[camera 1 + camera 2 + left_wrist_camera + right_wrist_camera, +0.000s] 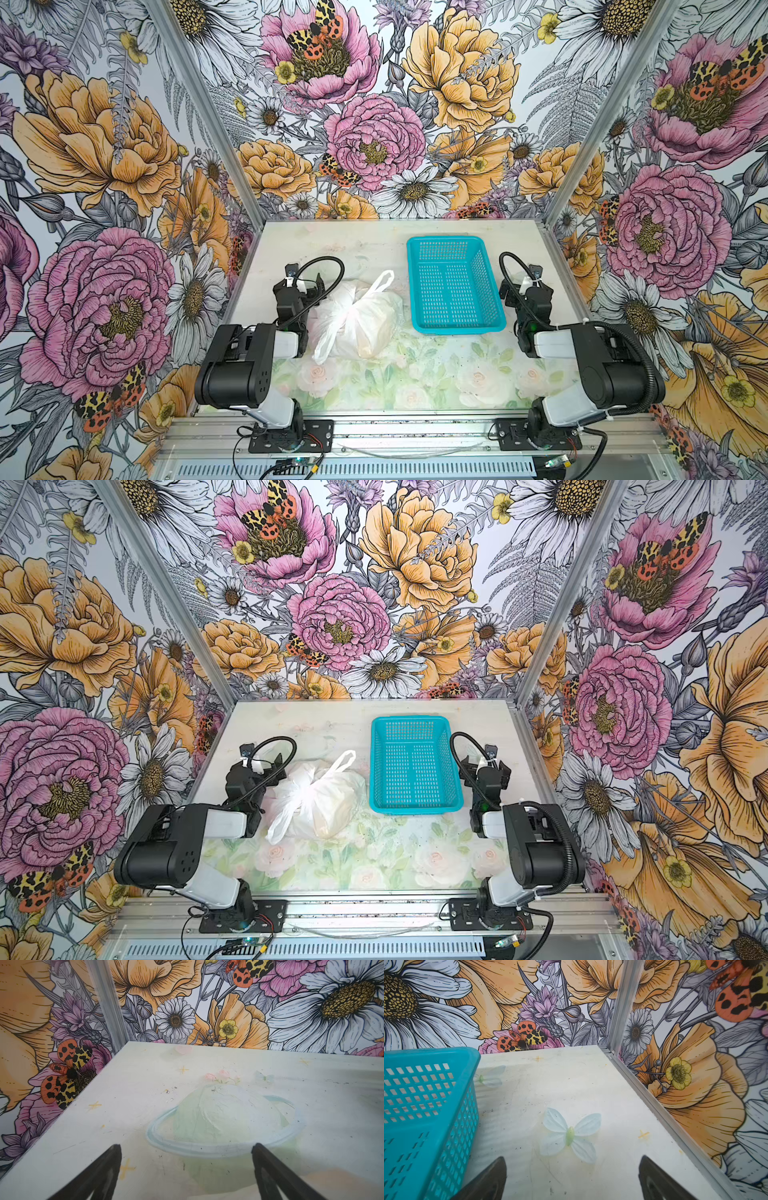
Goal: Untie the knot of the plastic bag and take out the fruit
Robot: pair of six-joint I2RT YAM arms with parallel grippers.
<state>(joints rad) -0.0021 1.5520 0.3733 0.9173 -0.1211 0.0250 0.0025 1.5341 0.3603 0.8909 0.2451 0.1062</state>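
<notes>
The knot [353,308] sits on top of the plastic bag [368,330], where its two loop handles cross; one loop points toward the back of the table [332,245] and one trails toward the front. The bag lies left of centre on the table, closed and bulging. The fruit [375,337] shows only as a faint cream tint through the white plastic, so I cannot count the pieces.

Just right of the bag, apart from it, stands a teal mesh basket [446,240] with nothing in it.

The left gripper [186,1145] hangs just beside the bag's left side. Its jaws are spread wide and hold nothing, and its wrist view shows only bare table. The right gripper [573,1157] is on the far side of the basket, near its right wall. Its jaws are equally wide and also empty.

My judgement is that the task is at its very start: the knot is tied and nothing is out. The next move calls for both grippers to come in over the bag. One would pinch a loop close to the knot, and the other would draw the crossing strand free. A narrow, careful pinch is needed because the plastic is thin and likely to slip or stretch.

Count: one bag, one knot, two loop handles, one basket, two grippers
</notes>
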